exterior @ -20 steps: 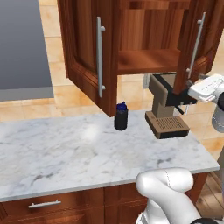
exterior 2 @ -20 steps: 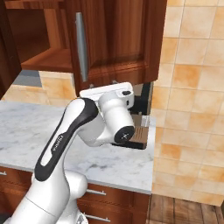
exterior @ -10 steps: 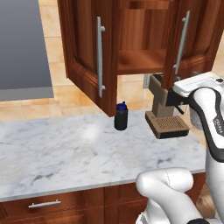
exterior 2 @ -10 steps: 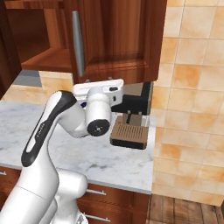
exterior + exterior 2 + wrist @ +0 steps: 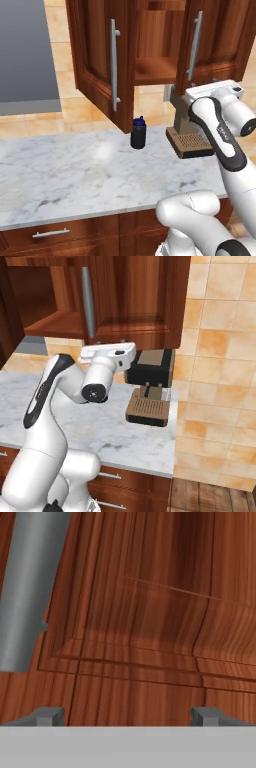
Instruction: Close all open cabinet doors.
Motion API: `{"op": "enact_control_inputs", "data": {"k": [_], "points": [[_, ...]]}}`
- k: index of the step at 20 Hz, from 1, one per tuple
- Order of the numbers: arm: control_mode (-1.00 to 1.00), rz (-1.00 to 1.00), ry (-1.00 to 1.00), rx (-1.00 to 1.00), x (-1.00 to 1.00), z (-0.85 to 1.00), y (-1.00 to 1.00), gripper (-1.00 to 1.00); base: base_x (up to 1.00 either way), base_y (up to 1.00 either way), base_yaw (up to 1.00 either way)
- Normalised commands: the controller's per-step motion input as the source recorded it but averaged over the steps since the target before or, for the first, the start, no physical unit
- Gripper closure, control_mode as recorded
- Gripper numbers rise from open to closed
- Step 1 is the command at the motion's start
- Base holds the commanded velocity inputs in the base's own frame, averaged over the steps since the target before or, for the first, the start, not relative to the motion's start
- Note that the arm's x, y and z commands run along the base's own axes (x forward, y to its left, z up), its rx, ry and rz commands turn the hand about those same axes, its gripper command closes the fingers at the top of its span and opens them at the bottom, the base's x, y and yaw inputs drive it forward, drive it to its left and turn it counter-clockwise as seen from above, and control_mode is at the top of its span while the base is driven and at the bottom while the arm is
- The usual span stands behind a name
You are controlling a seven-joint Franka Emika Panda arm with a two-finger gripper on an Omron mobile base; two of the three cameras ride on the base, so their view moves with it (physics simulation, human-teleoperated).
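Gripper (image 5: 127,716) sat w/ tips spread wide apart, holding nothing, right up against the right cabinet door (image 5: 220,35), its lower panel dead ahead. Door hung only partly shut above the coffee machine (image 5: 186,131); handle (image 5: 194,46) ran vertical, left of the hand. Left cabinet door (image 5: 100,55) stood wide open, further left, above the dark bottle (image 5: 138,133).

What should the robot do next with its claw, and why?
Probably keep pushing the right cabinet door toward the cabinet. The hand view shows the claw open, its tips spread right up against that door's wood panel beside the silver handle, and the door looks only partly swung in. The left cabinet door hangs wide open above the counter, so it likely comes after.
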Motion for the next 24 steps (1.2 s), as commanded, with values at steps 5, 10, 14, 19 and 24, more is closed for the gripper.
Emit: {"op": "enact_control_inputs", "data": {"k": [5, 10, 14, 19, 24], "points": [[-1.0, -0.08, 0.0, 0.0, 0.26, 0.1, 0.01, -1.0, 0.0, 0.0, 0.0], [-1.0, -0.08, 0.0, 0.0, 0.19, 0.14, 0.0, -1.0, 0.0, 0.0, 0.0], [-1.0, -0.09, 0.0, 0.0, 0.15, 0.13, 0.0, -1.0, 0.0, 0.0, 0.0], [-1.0, -0.05, 0.01, 0.0, 0.09, 0.19, 0.0, -1.0, 0.0, 0.0, 0.0], [-1.0, -0.03, 0.08, 0.0, 0.03, 0.21, 0.0, -1.0, 0.0, 0.0, 0.0]]}}
